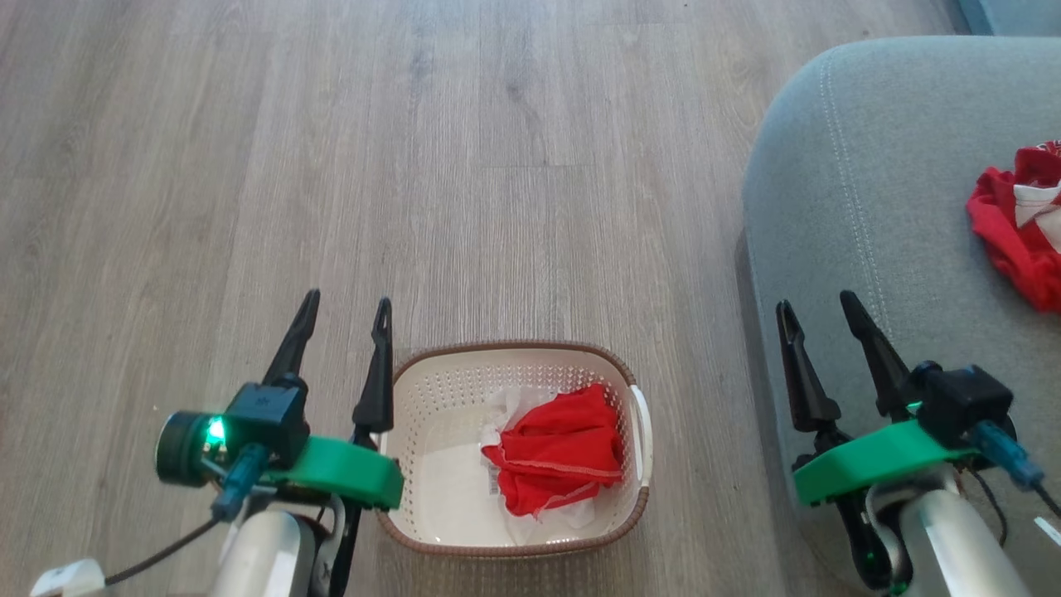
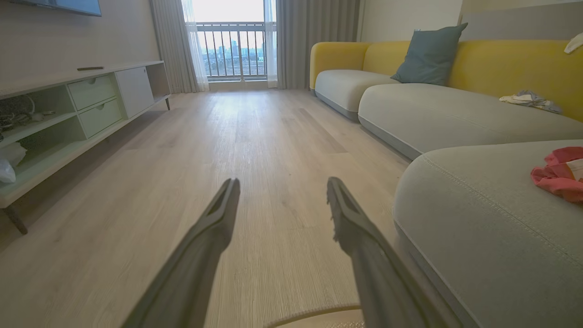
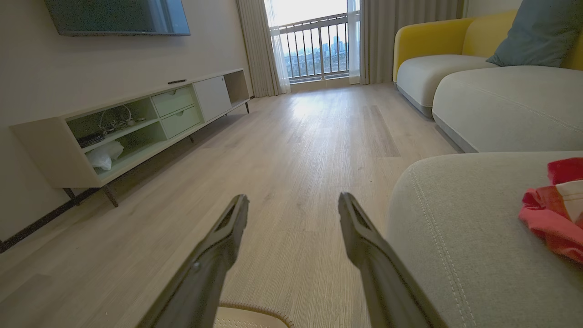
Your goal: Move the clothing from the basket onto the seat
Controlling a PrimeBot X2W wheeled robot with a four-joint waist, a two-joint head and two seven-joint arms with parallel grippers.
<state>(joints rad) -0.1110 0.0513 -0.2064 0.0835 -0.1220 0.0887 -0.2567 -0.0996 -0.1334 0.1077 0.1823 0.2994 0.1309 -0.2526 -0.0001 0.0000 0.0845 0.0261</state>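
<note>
The cream basket (image 1: 431, 390) with a brown rim stands on the floor in the lower middle of the head view. Red clothing (image 1: 559, 456) lies in it over thin white cloth. A second red and white garment (image 1: 1019, 224) rests on the grey seat (image 1: 870, 207) at the right. It also shows as clothing (image 2: 558, 175) in the left wrist view and clothing (image 3: 553, 209) in the right wrist view. My left gripper (image 1: 344, 319) is open beside the basket's left wall. My right gripper (image 1: 816, 303) is open over the seat's left edge. Both are empty.
Bare wood floor (image 1: 414, 166) stretches ahead. A low TV cabinet (image 3: 136, 123) lines the left wall. A yellow-backed sofa (image 2: 410, 59) with a blue-grey cushion (image 2: 428, 54) runs along the right, with a crumpled cloth (image 2: 528, 99) on it. A balcony door (image 2: 232, 45) is at the far end.
</note>
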